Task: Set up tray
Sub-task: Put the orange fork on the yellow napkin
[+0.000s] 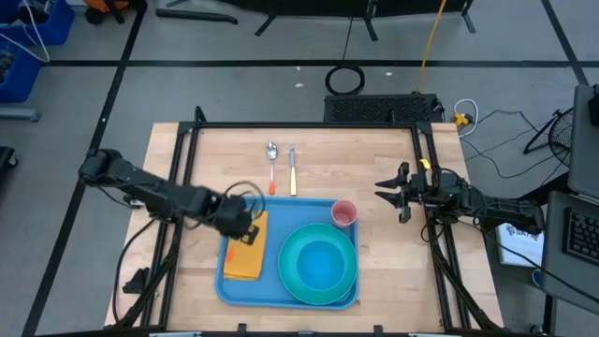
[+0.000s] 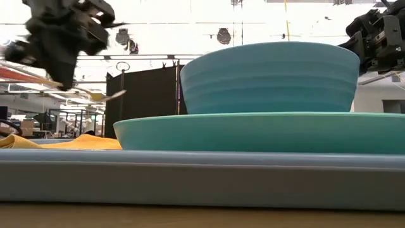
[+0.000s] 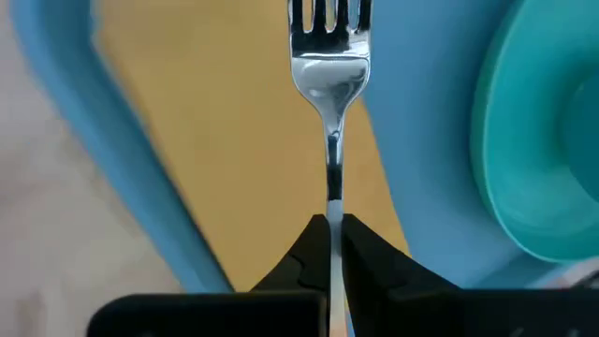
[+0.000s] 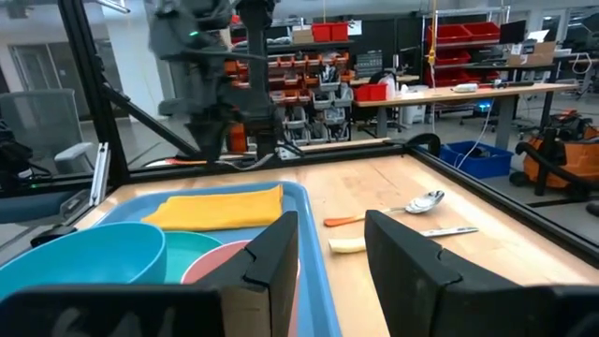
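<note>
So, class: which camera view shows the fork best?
The left wrist view: the fork fills the frame, its handle pinched in the left claw above the yellow napkin. The low view shows only a thin sliver. In the high view the arm hides it; the right wrist view cannot resolve it.

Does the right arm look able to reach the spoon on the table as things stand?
Probably yes: the right gripper is open and empty beside the tray, and only the knife lies between it and the spoon.
</note>
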Available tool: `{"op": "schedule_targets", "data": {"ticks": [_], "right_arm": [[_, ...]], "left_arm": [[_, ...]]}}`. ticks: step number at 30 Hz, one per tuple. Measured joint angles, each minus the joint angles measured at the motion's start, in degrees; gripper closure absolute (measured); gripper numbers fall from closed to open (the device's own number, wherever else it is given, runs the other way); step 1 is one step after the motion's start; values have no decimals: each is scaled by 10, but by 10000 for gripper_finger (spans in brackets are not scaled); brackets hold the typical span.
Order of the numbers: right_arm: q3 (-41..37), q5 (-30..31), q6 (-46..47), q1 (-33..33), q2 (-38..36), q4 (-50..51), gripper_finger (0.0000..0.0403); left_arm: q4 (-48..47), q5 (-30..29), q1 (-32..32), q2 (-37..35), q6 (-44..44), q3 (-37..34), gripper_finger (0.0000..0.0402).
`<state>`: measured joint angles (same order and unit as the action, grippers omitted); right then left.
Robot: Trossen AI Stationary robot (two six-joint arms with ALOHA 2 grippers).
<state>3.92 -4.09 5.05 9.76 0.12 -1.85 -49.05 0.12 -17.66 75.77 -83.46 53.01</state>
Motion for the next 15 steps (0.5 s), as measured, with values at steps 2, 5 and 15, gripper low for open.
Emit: {"op": "schedule_targets", "data": {"ticks": [2,5,15], "right_arm": [[0,-2,2,0,0,-4,287],[0,-2,-1,0,0,-5,287],[0,-5,-8,0,0,-8,287]], "left_arm": [[-9,-36,-39,0,-66,0,391],[17,-74,-90,-1,-149,-24,391],[199,-121,-140,0,-316,-171,391]]}}
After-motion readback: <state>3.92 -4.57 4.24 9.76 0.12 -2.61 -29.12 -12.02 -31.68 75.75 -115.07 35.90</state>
